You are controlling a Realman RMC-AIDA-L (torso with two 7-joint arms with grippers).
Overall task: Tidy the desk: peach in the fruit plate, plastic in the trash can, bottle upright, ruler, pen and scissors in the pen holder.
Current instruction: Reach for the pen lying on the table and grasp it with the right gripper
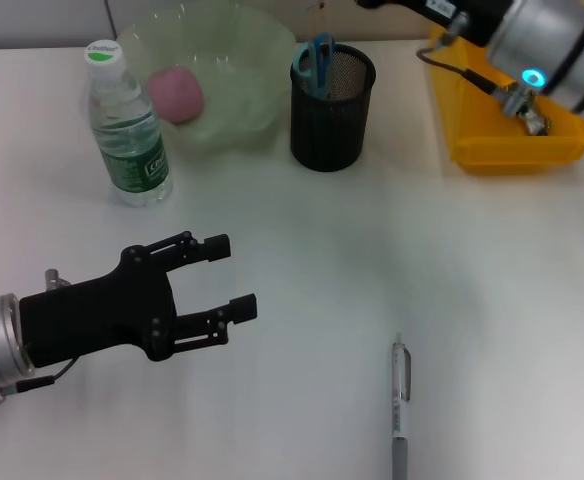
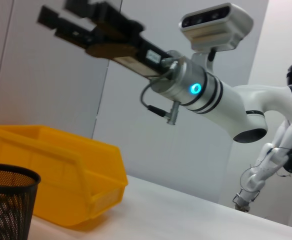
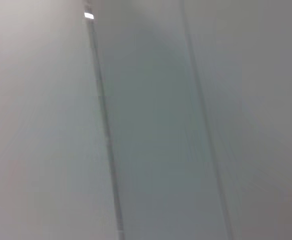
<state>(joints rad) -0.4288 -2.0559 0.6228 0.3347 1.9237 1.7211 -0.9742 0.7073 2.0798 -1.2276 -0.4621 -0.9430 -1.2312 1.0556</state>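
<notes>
The pink peach (image 1: 176,95) lies in the pale green fruit plate (image 1: 257,60) at the back. To its left the bottle (image 1: 127,125) stands upright. Blue-handled scissors (image 1: 314,62) stick out of the black mesh pen holder (image 1: 332,110). A pen (image 1: 400,400) lies flat near the front edge. My left gripper (image 1: 234,277) hovers open and empty at the front left, well left of the pen. In the left wrist view my right gripper (image 2: 58,12) is raised high over the yellow trash can (image 2: 61,170), open. Ruler and plastic are out of view.
The yellow trash can (image 1: 512,120) sits at the back right beside the pen holder (image 2: 6,200). My right forearm (image 1: 552,45) crosses above it. White table surface (image 1: 372,250) spreads between the holder and the pen.
</notes>
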